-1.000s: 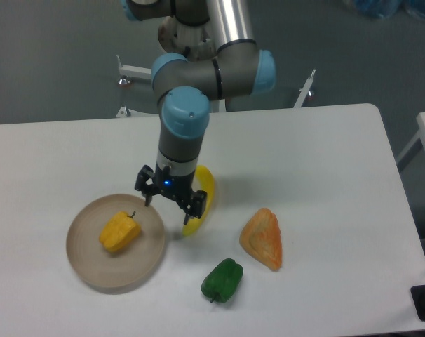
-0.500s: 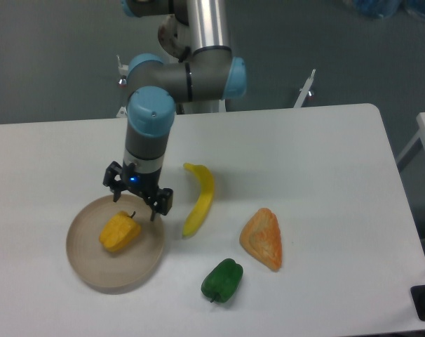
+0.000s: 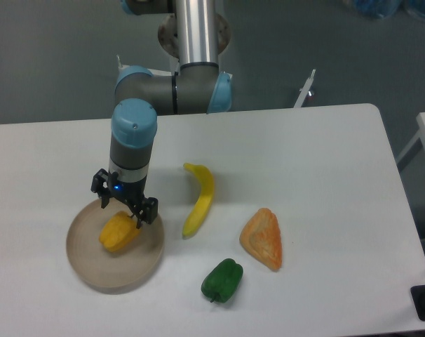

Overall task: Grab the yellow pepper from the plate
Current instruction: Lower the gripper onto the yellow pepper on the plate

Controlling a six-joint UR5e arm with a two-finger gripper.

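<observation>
The black two-finger gripper (image 3: pixel 124 211) is hanging with its fingers spread apart, one fingertip (image 3: pixel 102 203) over the plate just left of its middle and the other (image 3: pixel 140 222) near the plate's right rim. It is holding nothing. It is sitting just above the upper end of the small blocky yellow-orange bell pepper (image 3: pixel 118 234); whether the fingertips are touching the pepper I cannot tell. The pepper's stem is hidden behind the gripper.

The yellow pepper is lying near the middle of the round flat tan-beige plate (image 3: pixel 93 263), which is resting on the white table (image 3: pixel 304 147).

Above the gripper, the grey and light-blue arm (image 3: pixel 132 140) is rising nearly upright, then bending away to a silver column behind the plate.

To the right of the plate, close to its rim but not touching, a long curved yellow banana (image 3: pixel 200 197) is lying on the table. Further right of the plate, an orange triangular wedge (image 3: pixel 262 239) is lying flat. A green bell pepper (image 3: pixel 221 280) is lying to the plate's lower right, between the plate and the wedge and apart from both.
</observation>
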